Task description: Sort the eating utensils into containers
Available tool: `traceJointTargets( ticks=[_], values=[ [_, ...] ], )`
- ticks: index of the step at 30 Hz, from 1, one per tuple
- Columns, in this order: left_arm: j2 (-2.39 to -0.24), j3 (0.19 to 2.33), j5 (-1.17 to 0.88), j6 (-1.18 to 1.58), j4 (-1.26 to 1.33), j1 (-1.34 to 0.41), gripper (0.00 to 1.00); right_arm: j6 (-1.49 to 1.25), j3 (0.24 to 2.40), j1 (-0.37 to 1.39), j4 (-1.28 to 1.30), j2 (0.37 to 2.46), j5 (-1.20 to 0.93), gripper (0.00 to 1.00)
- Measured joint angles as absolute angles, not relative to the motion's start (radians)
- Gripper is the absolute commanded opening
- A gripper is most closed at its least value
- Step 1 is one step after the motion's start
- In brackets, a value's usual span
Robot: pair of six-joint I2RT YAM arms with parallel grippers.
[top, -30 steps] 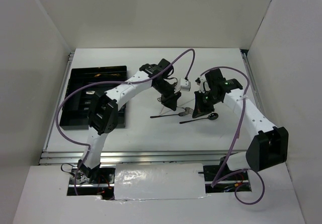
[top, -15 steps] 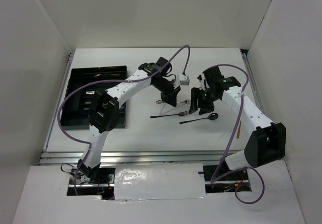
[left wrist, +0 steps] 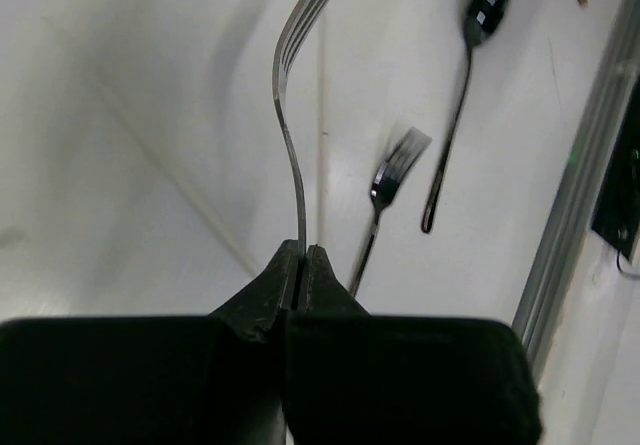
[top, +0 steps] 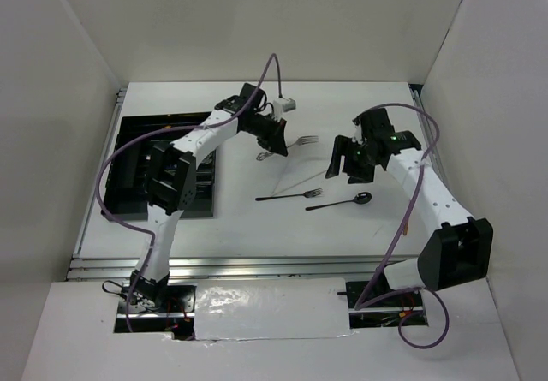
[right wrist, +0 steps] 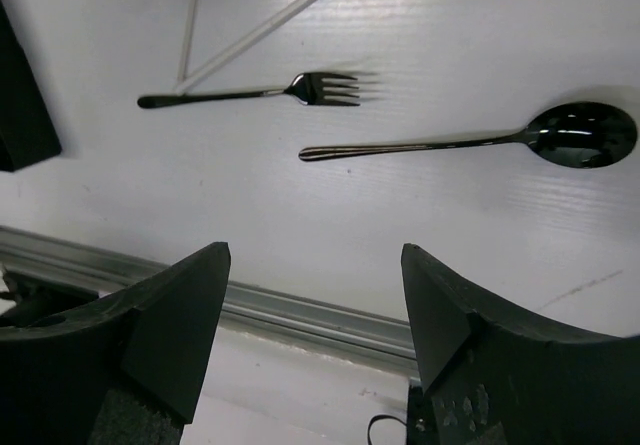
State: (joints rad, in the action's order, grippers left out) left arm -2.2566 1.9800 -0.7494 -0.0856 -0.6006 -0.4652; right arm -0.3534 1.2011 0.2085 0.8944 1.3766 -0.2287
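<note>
Silver fork (left wrist: 279, 70), pinched at the middle of its handle by the left gripper (left wrist: 302, 255): carry it left, align it lengthwise over a black tray (top: 120, 184) compartment, and lower before releasing. Right gripper (right wrist: 312, 265) gapes empty.

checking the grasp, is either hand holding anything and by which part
The left hand pinches a silver fork by the middle of its handle, tines pointing away. The right hand is open and empty.
</note>
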Motion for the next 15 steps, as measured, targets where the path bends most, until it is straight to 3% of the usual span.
traceJointTargets(
  ticks=[7, 15],
  values=[
    [-2.120, 1.854, -0.510, 0.171, -0.487, -0.405, 0.00, -0.378, 1.201, 0.159, 0.870, 1.324, -0.189, 0.77],
    [-1.518, 1.403, 0.060, 0.613, -0.446, -0.297, 0.00, -0.377, 1.200, 0.158, 0.868, 1.324, -0.196, 0.76]
  ],
)
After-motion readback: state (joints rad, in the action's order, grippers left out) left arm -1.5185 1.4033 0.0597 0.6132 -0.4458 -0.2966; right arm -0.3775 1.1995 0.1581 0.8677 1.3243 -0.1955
